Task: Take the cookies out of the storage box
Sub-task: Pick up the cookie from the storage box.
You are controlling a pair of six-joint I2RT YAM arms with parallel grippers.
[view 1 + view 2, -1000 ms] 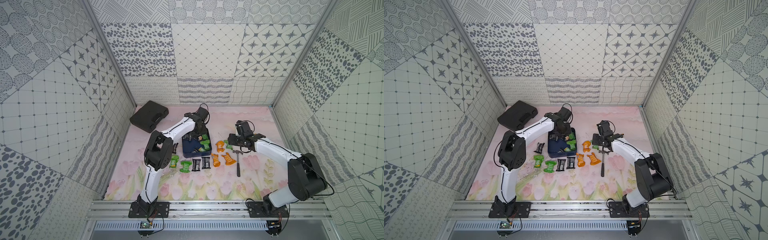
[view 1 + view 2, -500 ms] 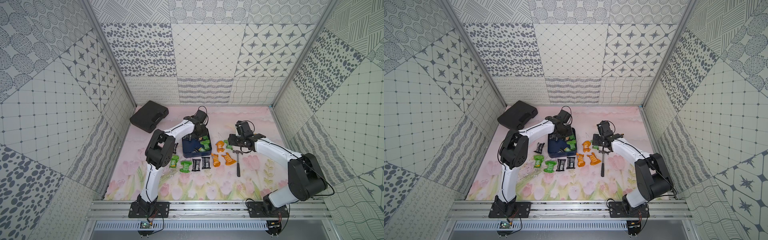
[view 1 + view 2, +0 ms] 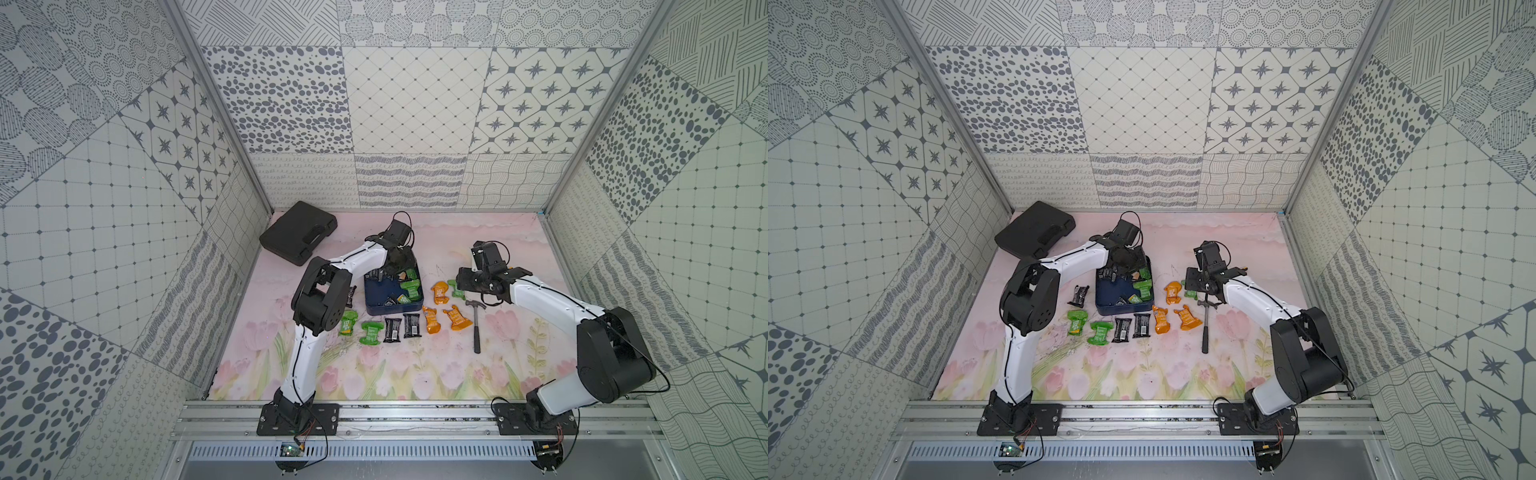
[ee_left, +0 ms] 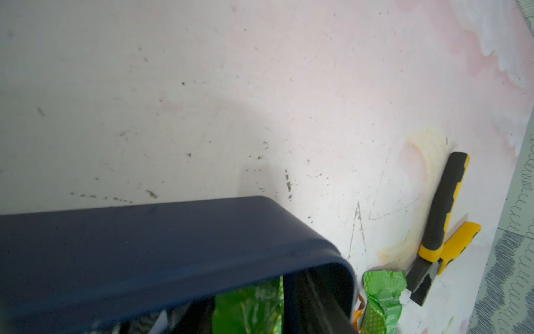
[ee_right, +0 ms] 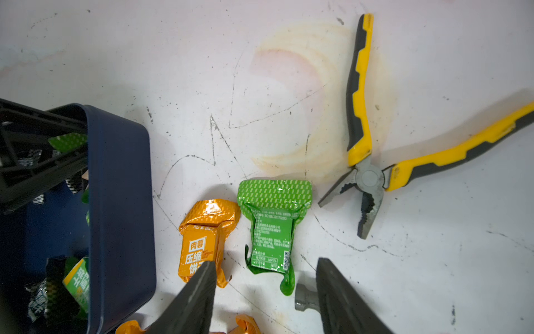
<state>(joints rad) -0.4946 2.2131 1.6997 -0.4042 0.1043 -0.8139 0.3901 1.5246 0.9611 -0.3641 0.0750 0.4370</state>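
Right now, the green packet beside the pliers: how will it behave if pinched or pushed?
The green packet is crinkled foil with bent ends, so it will probably flex, not stay stiff. Its glossy wrap may slip in a shallow pinch. Lying flat, it should slide rather than roll.

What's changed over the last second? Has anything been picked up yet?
The left pincer edged slightly toward the far end of the blue box; whether it holds anything is hidden. The right pincer, open, the packets outside the box, the hammer and the pliers stayed put.
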